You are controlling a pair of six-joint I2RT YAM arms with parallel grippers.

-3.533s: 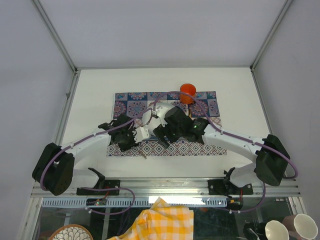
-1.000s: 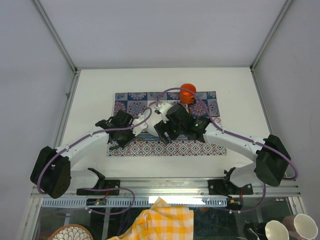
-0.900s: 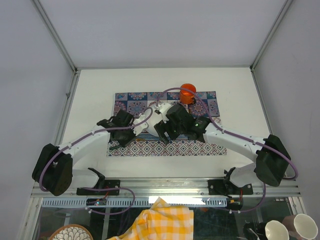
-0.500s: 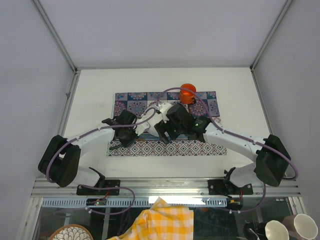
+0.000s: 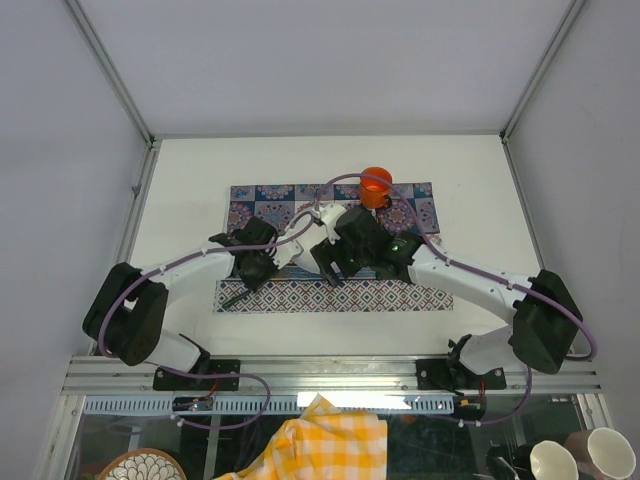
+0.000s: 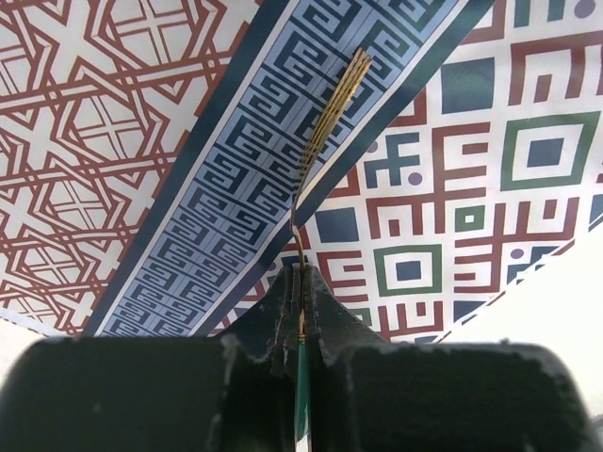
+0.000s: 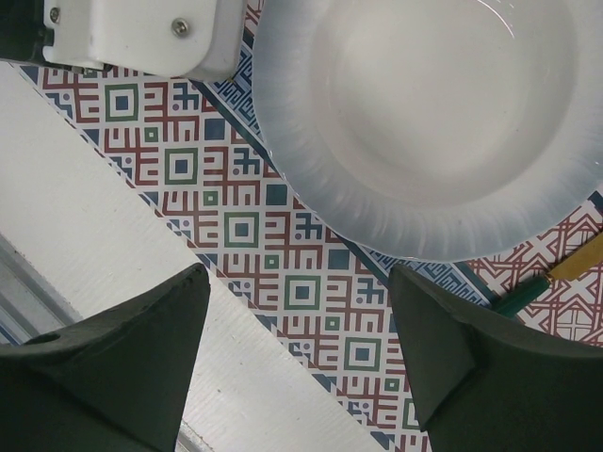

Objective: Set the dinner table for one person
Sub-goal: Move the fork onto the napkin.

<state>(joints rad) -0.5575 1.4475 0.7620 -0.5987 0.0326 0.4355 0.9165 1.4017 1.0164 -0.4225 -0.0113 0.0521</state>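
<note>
On the white dinner table lies a patterned placemat with a white plate on it and an orange cup at its far edge. My left gripper is shut on a fork, gold tines pointing out over the mat and green handle between the pads. In the top view the left gripper is near the mat's left front corner. My right gripper hangs open over the mat's front edge, just in front of the plate, holding nothing. A second green-and-gold utensil lies right of the plate.
Both arms crowd over the plate in the top view. Aluminium rails edge the near side. Below them sit a yellow checked cloth, pale cups and a patterned bowl.
The left jaws have closed on the fork. The left arm's elbow has swung to the right and the gripper has turned nearly in place. The right arm has stayed put, still open.
</note>
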